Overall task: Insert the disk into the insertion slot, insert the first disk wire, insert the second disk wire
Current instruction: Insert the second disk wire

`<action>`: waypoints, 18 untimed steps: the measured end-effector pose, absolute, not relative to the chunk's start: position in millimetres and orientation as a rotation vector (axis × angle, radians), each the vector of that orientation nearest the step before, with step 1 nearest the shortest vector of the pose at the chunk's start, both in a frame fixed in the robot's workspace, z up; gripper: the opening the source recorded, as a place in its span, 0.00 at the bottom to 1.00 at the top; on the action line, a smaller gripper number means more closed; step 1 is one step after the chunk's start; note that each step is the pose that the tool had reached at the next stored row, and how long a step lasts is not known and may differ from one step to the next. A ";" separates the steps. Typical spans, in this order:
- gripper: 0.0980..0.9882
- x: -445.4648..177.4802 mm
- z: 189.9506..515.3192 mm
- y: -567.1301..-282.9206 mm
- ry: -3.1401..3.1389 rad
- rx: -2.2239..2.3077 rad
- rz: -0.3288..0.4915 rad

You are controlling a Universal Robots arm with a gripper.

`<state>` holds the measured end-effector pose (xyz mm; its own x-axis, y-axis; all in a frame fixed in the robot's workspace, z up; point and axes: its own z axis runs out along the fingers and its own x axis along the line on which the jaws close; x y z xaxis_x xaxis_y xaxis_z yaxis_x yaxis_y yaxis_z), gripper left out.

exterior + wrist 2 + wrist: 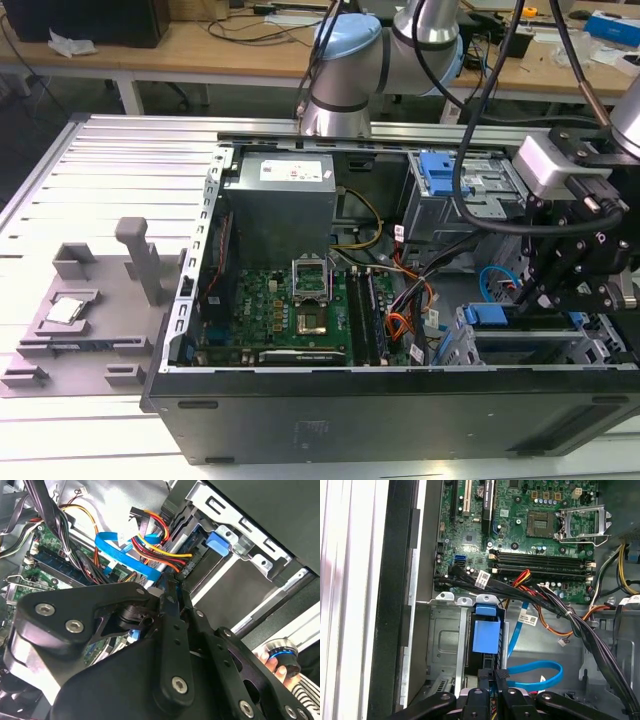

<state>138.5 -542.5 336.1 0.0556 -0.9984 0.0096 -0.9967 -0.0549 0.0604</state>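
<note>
Gripper (500,680) is hanging low over the drive corner of the open PC case (400,420), at the exterior view's right. Jaws are clenching on what looks like the black plug (501,672) of the blue disk wire (540,672); can't confirm the grip is square. The disk (486,635), in its blue carrier, is sitting inside the insertion slot (445,645), just beside the jaws, so judging step 1 done and wire work underway. Risks, as a guess: plug is going in w/ little view of the port, so a tilted approach could be jamming or bending the connector; the blue wire is looping close under the fingers and could be snagging; the black wire bundle (570,620) and red/orange leads (155,550) are crowding the slot mouth and could be dragging on the gripper; pushing hard could be shifting the disk in its bay. Labels: white tag on bundle (484,578), white sticker on PSU (297,170), tag on blue wire (527,619); not reading print off any.
</note>
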 end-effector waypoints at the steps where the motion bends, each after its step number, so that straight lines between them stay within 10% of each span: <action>1: 0.07 138.5 335.9 -542.5 -2.124 2.245 -0.053; 11: 0.15 138.5 364.1 -540.5 -2.125 2.246 -0.054; 18: 0.01 138.5 391.3 -538.6 -2.125 2.246 -0.055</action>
<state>138.5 -538.6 391.3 0.0556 -0.9984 0.0085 -0.9967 -0.0550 0.0603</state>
